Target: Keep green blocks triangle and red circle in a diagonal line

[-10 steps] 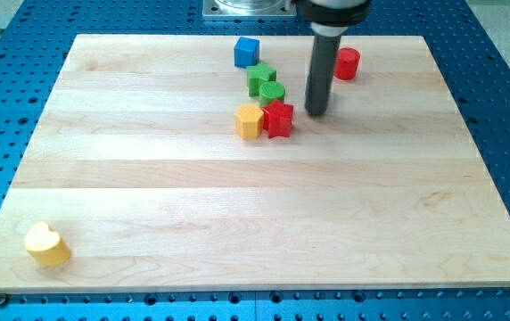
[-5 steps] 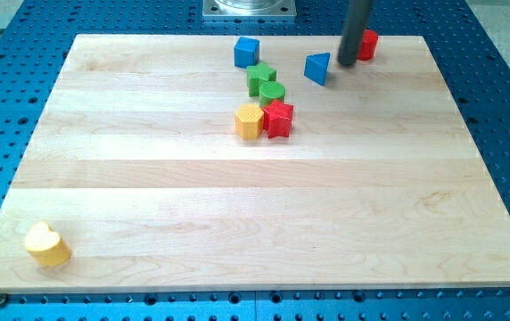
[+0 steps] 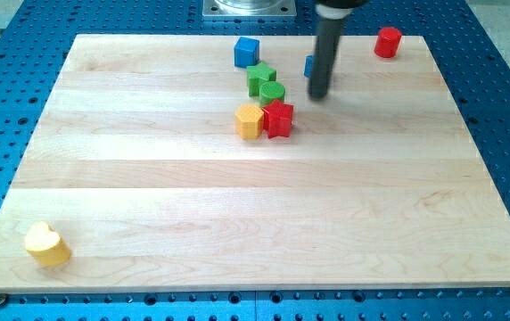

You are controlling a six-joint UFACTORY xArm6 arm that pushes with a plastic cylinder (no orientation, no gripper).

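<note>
My tip (image 3: pixel 318 94) holds nothing; the rod stands upright, covering most of the blue triangle (image 3: pixel 309 66), right of the green cylinder (image 3: pixel 272 93).

A cube (image 3: pixel 247 52) sits near the table's (image 3: pixel 237 214) top edge; below it a star (image 3: pixel 260 78), then a cylinder (image 3: pixel 272 93) touching it; below those a hexagonal block (image 3: pixel 250 120) beside another star (image 3: pixel 278 119). My tip (image 3: pixel 318 94) stands right of this cluster, partly hiding a block (image 3: pixel 309 66) behind it; a cylinder (image 3: pixel 387 42) lies at the top right, a heart (image 3: pixel 46 245) at the bottom left.

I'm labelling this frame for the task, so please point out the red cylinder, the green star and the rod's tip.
red cylinder (image 3: pixel 387 42): camera view, middle of its side, near the view's top right.
green star (image 3: pixel 259 77): camera view, its top face.
my tip (image 3: pixel 318 94): camera view, rod's very lower end, right of the green blocks.
</note>
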